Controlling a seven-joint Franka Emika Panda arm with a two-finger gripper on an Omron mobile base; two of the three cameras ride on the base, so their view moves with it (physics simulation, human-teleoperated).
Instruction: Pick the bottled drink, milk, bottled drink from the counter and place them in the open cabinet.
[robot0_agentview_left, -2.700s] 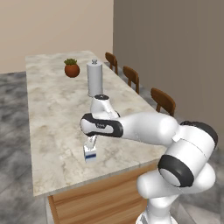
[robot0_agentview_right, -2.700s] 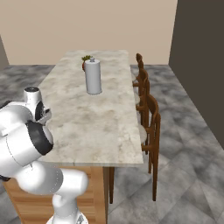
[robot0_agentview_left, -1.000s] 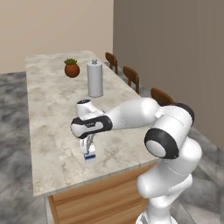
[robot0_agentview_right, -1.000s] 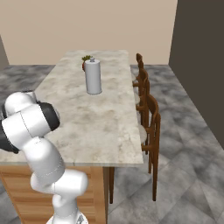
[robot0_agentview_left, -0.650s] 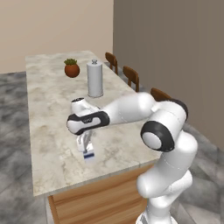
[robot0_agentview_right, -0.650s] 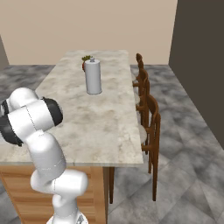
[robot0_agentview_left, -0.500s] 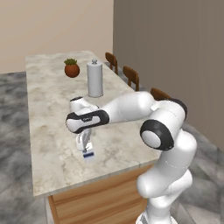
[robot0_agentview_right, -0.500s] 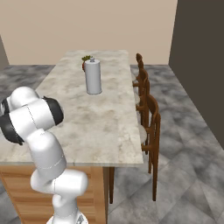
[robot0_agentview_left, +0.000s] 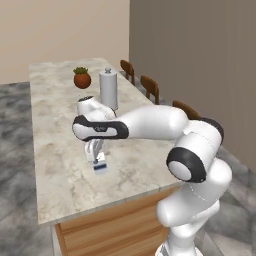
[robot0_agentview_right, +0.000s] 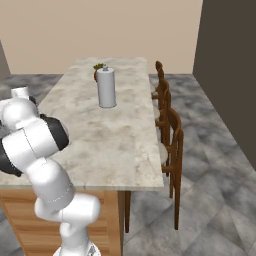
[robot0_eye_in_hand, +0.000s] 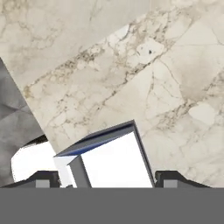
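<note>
A: Milk (robot0_agentview_left: 100, 166) is held in my gripper above the table (robot0_agentview_left: 55, 150), near edge, left of the middle from my left base camera. My arm reaches out leftward across the table, elbow high, forearm level, hand bent straight down over the carton.

B: And the gripper (robot0_agentview_left: 96, 159)?

A: It's right on top of the carton. Through the hand camera the milk (robot0_eye_in_hand: 109, 159) lies between the two dark fingertips (robot0_eye_in_hand: 170, 178), one on either side of it. The jaws stand wide, about carton width. The pads press the sides; the tips are cut off low in that picture.

B: What does the carton look like?

A: Small, white, with a blue panel low on the side facing my left base camera. From above I see a white face edged by dark blue strips. It looks upright.

B: Anything on the table?

A: A tall grey canister (robot0_agentview_left: 108, 89) further away, and a small potted plant (robot0_agentview_left: 81, 78) beyond that, both well apart from the milk. Wooden chairs (robot0_agentview_right: 170, 135) line the right side.
</note>
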